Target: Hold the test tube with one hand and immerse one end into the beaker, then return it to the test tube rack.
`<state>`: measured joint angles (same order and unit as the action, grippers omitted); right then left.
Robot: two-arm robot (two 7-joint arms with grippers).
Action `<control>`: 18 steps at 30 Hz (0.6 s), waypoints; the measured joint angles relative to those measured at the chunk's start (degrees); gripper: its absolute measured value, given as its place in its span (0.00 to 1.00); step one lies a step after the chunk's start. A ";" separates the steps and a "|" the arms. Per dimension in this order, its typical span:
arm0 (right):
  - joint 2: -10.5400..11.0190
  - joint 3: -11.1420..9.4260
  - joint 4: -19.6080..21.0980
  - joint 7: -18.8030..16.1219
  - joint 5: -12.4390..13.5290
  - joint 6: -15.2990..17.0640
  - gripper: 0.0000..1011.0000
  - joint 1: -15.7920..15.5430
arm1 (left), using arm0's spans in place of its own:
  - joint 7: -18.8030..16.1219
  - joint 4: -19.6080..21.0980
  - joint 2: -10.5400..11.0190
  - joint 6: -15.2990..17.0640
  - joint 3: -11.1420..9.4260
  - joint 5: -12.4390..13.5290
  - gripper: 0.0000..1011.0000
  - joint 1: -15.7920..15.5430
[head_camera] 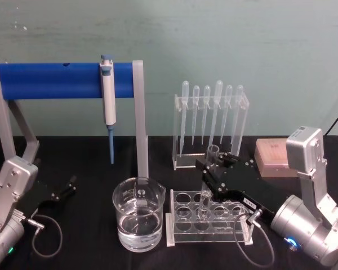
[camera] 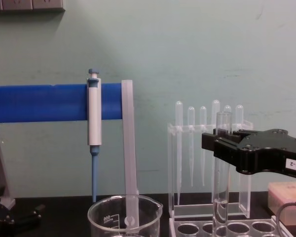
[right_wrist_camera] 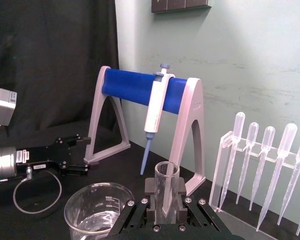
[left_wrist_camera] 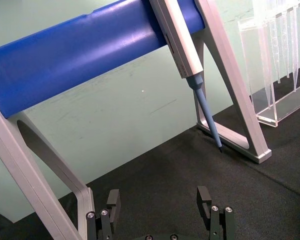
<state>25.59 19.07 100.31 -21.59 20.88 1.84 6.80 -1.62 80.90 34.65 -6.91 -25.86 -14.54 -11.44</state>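
Observation:
The test tube [head_camera: 208, 183] is a clear glass cylinder standing nearly upright, its lower end just over the clear tube rack [head_camera: 183, 228]. My right gripper [head_camera: 212, 166] is shut on its upper part, just below the open rim. The right wrist view shows the tube [right_wrist_camera: 166, 186] clamped between the black fingers [right_wrist_camera: 150, 189], and in the chest view the gripper [camera: 218, 145] holds the tube [camera: 221, 173] from the right. The beaker [head_camera: 138, 219], holding clear liquid, stands left of the rack [right_wrist_camera: 95, 212] [camera: 123, 217]. My left gripper [left_wrist_camera: 159, 200] is open and parked at the far left [head_camera: 65, 190].
A blue-barred stand [head_camera: 56, 80] with grey legs holds a blue-and-white pipettor [head_camera: 107, 95] behind the beaker. An acrylic stand of several plastic pipettes [head_camera: 211, 121] is behind the rack. A pink box [head_camera: 273, 157] lies at the back right.

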 joint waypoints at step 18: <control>-0.15 -0.21 -1.31 -0.54 -0.97 -1.66 0.23 -0.46 | 0.00 0.00 0.00 0.00 0.00 0.00 0.99 0.00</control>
<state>25.44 18.85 99.00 -22.13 19.91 0.18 6.34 -1.62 80.90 34.64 -6.91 -25.86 -14.55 -11.43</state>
